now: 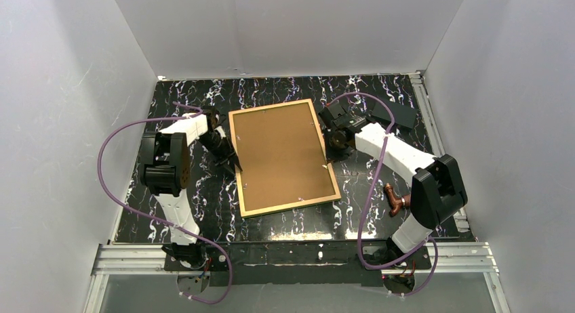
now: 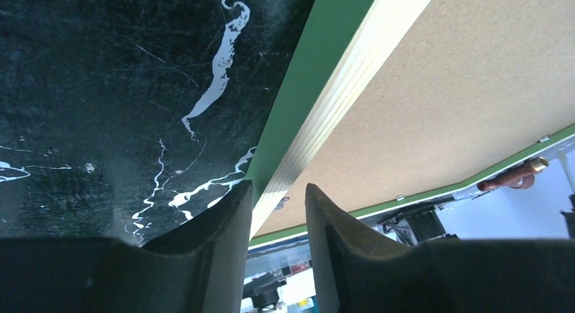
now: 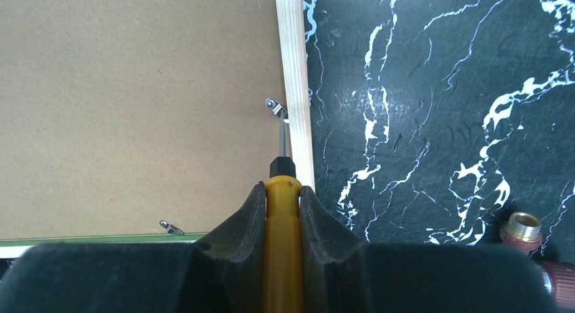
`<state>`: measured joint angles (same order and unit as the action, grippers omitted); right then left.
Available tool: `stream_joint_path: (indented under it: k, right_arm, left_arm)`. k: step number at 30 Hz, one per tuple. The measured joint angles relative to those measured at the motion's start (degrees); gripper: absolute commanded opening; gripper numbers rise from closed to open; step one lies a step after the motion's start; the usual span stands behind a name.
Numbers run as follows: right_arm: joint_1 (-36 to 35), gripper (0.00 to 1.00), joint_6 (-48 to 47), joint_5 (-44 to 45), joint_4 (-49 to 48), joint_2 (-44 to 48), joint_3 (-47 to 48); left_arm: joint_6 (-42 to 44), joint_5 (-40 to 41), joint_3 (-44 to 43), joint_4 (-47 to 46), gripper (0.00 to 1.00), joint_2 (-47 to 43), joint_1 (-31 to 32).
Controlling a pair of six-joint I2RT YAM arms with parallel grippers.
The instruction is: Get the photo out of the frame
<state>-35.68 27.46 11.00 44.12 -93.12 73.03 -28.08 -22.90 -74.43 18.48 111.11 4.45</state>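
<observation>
Fingers of the right gripper [image 3: 282,191] are clamped on the screwdriver [image 3: 282,259], whose tip should be eased under the clip [image 3: 274,106]; the frame [image 2: 315,62] is straddled by the left gripper [image 2: 278,191], grip not discernible.

The right claw [image 3: 281,191] clamps a yellow-handled screwdriver [image 3: 282,245] between its dark fingers, and the thin shaft reaches up to a small metal tab [image 3: 274,107] at the inner edge of the frame [image 3: 296,89]. The frame's pale wooden rail borders the brown backing panel [image 3: 135,110], with a second tab [image 3: 170,227] near the green strip below. To the right lies the black, white-veined surface [image 3: 441,123], with a brass-tipped fitting [image 3: 525,228] in the lower corner.
</observation>
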Motion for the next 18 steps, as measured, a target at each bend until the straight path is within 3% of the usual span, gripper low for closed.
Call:
stream_joint_path:
  k: [6,14,18]
  right_arm:
    - [0.0,0.01,-0.7,0.3,0.1,0.0,1.0]
    - [-0.3,0.01,-0.2,-1.6,0.0,0.1,1.0]
    - [-3.3,0.01,0.9,-2.8,-0.7,0.9,0.2]
  left_arm:
    - [1.1,3.0,0.0,0.0,0.29,0.0,1.4]
    - [2.0,4.9,-0.1,0.2,0.17,0.0,2.6]
    - [2.9,5.2,-0.3,0.4,0.02,0.2,2.8]
